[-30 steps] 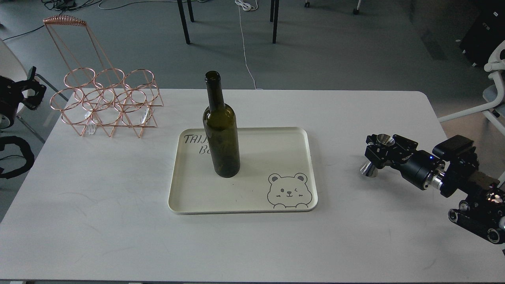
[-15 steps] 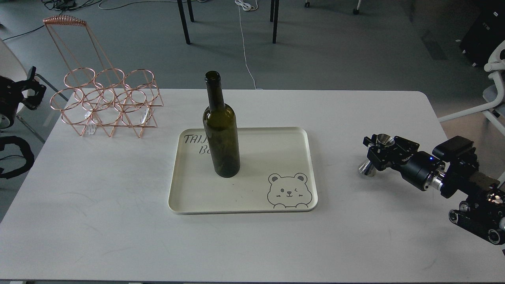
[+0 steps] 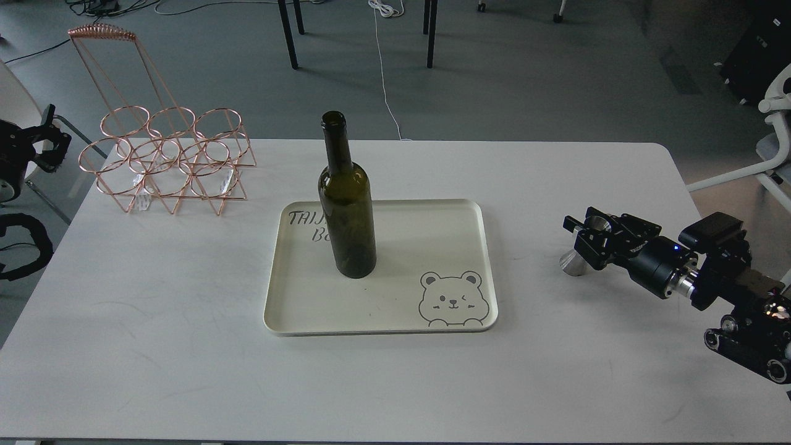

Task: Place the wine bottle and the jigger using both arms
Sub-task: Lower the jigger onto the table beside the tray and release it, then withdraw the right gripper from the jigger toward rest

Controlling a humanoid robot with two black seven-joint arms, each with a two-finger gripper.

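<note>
The wine bottle (image 3: 347,210), dark olive-green and unlabelled, stands upright on the left half of a cream tray (image 3: 432,247) at the middle of the table. My right gripper (image 3: 587,240) is to the right of the tray, opening around the steel jigger (image 3: 573,261). The jigger is upright, its base at or just above the tabletop and its upper cup between the fingers. My left gripper (image 3: 50,143) hangs beyond the table's left edge, its two fingers apart and empty.
A copper wire bottle rack (image 3: 167,164) stands at the table's back left corner. The tray has a bear drawing (image 3: 454,298) at its front right. The white table (image 3: 185,346) has a white chair (image 3: 775,142) off its right side.
My right gripper has moved a little to the left with the jigger, toward the tray. The bottle, the tray and the left arm have stayed put.
</note>
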